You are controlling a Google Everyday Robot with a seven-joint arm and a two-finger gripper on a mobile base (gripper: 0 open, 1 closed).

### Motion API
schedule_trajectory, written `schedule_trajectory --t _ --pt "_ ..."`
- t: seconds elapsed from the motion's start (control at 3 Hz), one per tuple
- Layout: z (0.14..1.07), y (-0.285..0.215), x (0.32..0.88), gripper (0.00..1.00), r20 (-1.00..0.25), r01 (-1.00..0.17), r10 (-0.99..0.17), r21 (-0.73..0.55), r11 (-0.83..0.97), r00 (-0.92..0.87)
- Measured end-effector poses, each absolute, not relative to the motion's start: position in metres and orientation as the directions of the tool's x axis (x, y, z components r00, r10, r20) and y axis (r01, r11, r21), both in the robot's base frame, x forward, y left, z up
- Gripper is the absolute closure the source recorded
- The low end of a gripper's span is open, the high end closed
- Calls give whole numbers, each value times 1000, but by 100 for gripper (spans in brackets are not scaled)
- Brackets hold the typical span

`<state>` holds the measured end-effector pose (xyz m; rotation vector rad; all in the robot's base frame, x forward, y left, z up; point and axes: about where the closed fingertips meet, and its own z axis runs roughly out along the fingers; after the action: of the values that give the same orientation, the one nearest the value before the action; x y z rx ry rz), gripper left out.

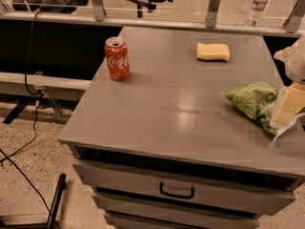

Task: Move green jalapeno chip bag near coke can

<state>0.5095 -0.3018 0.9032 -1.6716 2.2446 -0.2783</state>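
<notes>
The green jalapeno chip bag (255, 104) lies crumpled on the grey cabinet top (181, 104) near its right edge. My gripper (287, 106) comes in from the right edge of the view, a cream-coloured part of it covering the bag's right end. The coke can (117, 58) stands upright at the far left of the top, well apart from the bag and the gripper.
A yellow sponge (213, 51) lies at the back of the top, right of centre. A clear water bottle (258, 5) stands behind the rail beyond. The cabinet has drawers with a dark handle (177, 191) in front. Cables run on the floor at the left.
</notes>
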Motion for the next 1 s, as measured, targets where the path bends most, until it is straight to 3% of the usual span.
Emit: schedule_trajectory --t 1.0 --pt "884 -301 516 0 -153 -910 -953 -291 296 -261"
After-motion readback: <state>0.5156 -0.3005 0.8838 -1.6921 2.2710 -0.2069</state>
